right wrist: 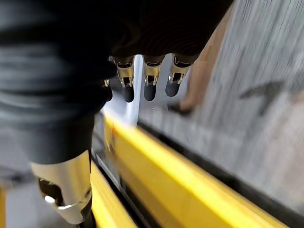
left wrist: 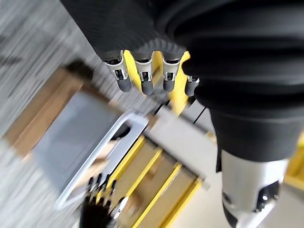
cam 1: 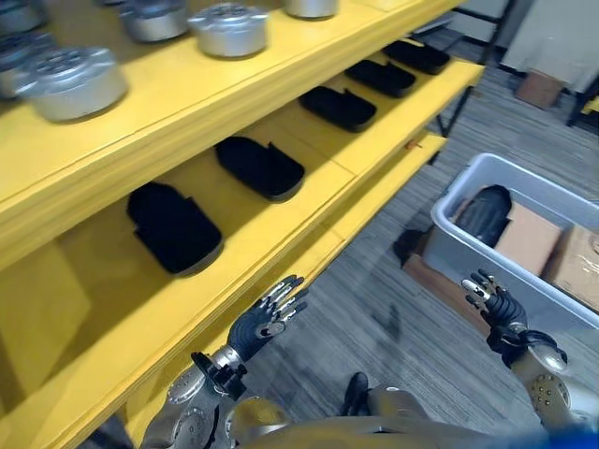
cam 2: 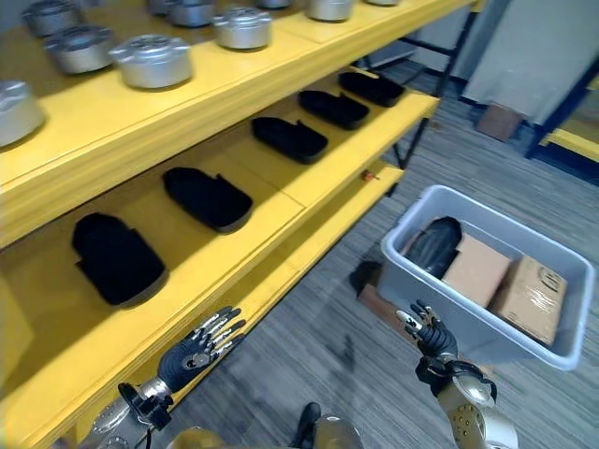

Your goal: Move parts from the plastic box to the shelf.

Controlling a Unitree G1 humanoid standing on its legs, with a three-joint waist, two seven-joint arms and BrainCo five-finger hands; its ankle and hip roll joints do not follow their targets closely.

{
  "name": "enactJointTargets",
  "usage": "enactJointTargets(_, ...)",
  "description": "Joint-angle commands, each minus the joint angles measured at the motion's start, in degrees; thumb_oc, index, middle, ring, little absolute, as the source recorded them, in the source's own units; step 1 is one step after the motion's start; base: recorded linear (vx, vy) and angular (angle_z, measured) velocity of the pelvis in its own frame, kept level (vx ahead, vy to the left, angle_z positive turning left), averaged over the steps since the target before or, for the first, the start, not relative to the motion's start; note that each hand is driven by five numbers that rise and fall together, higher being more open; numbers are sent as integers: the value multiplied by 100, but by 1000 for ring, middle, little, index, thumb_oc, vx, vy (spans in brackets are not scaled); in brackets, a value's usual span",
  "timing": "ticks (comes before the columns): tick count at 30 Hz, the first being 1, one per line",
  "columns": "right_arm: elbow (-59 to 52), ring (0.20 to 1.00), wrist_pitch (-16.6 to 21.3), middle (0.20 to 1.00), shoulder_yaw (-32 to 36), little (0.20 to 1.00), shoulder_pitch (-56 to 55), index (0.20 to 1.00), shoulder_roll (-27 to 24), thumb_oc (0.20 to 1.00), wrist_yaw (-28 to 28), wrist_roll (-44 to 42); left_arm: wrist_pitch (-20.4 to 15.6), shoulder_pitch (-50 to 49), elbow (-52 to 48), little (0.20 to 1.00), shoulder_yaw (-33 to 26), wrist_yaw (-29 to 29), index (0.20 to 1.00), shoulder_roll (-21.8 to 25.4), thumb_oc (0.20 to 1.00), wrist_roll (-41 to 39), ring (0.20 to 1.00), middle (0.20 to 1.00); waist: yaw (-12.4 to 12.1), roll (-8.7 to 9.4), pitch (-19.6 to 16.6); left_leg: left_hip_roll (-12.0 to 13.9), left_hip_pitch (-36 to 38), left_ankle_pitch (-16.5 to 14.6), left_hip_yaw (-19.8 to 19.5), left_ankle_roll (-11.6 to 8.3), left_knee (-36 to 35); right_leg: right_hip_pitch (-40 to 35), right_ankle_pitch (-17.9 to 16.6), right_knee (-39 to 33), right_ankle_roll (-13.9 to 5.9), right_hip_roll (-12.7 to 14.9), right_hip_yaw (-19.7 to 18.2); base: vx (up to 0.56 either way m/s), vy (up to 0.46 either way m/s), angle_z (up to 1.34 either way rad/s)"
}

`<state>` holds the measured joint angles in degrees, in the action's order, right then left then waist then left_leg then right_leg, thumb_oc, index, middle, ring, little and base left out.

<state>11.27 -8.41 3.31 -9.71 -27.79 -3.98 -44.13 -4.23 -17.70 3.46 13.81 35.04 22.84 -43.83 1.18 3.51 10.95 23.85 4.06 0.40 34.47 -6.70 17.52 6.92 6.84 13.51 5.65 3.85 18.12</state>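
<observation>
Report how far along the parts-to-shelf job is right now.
Done: five black parts already lie in a row on the yellow shelf. In hand: nothing; the left hand is open by the shelf edge and the right hand is open near the grey plastic box. Left: one black part sits in the box beside cardboard boxes.

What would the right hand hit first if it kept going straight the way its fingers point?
Most likely the yellow shelf; the right hand is open, aimed at it, though depth is uncertain.
</observation>
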Motion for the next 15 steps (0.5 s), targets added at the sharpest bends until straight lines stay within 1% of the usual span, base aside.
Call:
enactJointTargets(1, 7, 1000, 468, 1000, 322, 1000, 333, 1000, 38, 1000, -236, 218, -367, -81, -414, 1000, -59, -88, 1000, 91, 1000, -40, 1000, 1000, -57, 75, 168, 72, -142, 369, 256, -158, -597, -838, -122, -290, -997, 674, 822, 78, -215, -29)
enactJointTargets(2, 39, 1000, 516, 1000, 346, 1000, 321, 1000, 23, 1000, -246, 331, -430, -31, -369, 1000, -51, -94, 1000, 85, 1000, -35, 1000, 1000, -15, 62, 171, 194, -139, 480, 289, -237, -526, -798, -84, -263, -957, 629, 769, 135, -344, -45)
enactJointTargets(3, 113, 1000, 515, 1000, 431, 1000, 292, 1000, -31, 1000, -247, 279, -507, -4, -356, 1000, -73, -136, 1000, 91, 1000, -85, 1000, 1000, 68, 47, 177, 374, -131, 646, 334, -339, -423, -748, -3, -200, -884, 567, 706, 128, -317, -62)
enactJointTargets(4, 130, 1000, 541, 1000, 463, 1000, 285, 1000, -55, 1000, -236, 325, -535, 7, -352, 1000, -86, -159, 1000, 98, 1000, -100, 1000, 1000, 84, 36, 176, 432, -131, 720, 342, -382, -393, -729, 23, -181, -864, 549, 691, 146, -348, -95)
enactJointTargets(5, 185, 1000, 609, 1000, 536, 1000, 294, 1000, -132, 1000, -133, 443, -658, 61, -317, 1000, -117, -224, 1000, 112, 1000, -89, 1000, 1000, 132, 15, 169, 591, -132, 908, 356, -492, -331, -658, 100, -118, -799, 497, 657, 97, -229, -81)
enactJointTargets(7, 213, 1000, 583, 1000, 562, 1000, 343, 1000, -212, 1000, -39, 406, -839, 122, -299, 1000, -140, -352, 1000, 140, 1000, -106, 1000, 1000, 162, 9, 158, 679, -106, 979, 356, -549, -300, -585, 153, -57, -757, 493, 637, 65, -201, -55)
enactJointTargets(8, 220, 1000, 626, 1000, 532, 1000, 405, 1000, -256, 1000, 77, 507, -962, 213, -324, 1000, -210, -503, 1000, 172, 1000, -260, 1000, 1000, 164, 12, 130, 673, -53, 1000, 225, -589, -284, -461, 187, 22, -715, 507, 603, 16, -134, -59)
enactJointTargets(9, 223, 1000, 628, 1000, 528, 1000, 412, 1000, -257, 1000, 88, 511, -966, 219, -329, 1000, -220, -507, 1000, 177, 1000, -276, 1000, 1000, 164, 16, 125, 671, -59, 1001, 211, -591, -276, -445, 195, 33, -711, 508, 598, 2, -172, -60)
enactJointTargets(10, 206, 1000, 581, 1000, 438, 1000, 426, 1000, -261, 1000, 242, 532, -997, 293, -339, 1000, -289, -536, 1000, 176, 1000, -431, 1000, 1000, 147, 24, 98, 600, -50, 979, 31, -600, -216, -374, 197, 37, -678, 496, 554, 1, -115, -41)
enactJointTargets(11, 193, 1000, 613, 1000, 346, 1000, 427, 1000, -246, 1000, 320, 598, -1009, 335, -346, 1000, -324, -590, 1000, 148, 1000, -480, 1000, 1000, 120, 20, 76, 474, -94, 923, -153, -579, -181, -343, 195, 19, -665, 465, 485, 19, -151, -38)
enactJointTargets(12, 188, 1000, 652, 1000, 253, 1000, 427, 1000, -239, 1000, 452, 693, -1026, 378, -343, 1000, -381, -660, 1000, 121, 1000, -527, 1000, 1000, 70, 3, 45, 239, -209, 783, -425, -503, -141, -325, 196, -12, -664, 431, 400, 51, -103, -48)
enactJointTargets(14, 170, 1000, 652, 1000, 59, 1000, 384, 1000, -188, 1000, 672, 701, -990, 445, -341, 1000, -434, -814, 1000, 57, 1000, -551, 1000, 1000, -13, -28, 5, -375, -414, 362, -893, -283, -122, -402, 106, -203, -677, 330, 203, 92, -88, -85)
enactJointTargets(15, 159, 1000, 654, 1000, 36, 1000, 365, 1000, -175, 1000, 689, 701, -983, 450, -344, 1000, -434, -840, 1000, 52, 1000, -551, 1000, 1000, -12, -32, 2, -451, -461, 315, -928, -247, -99, -437, 85, -259, -687, 317, 174, 103, -71, -90)
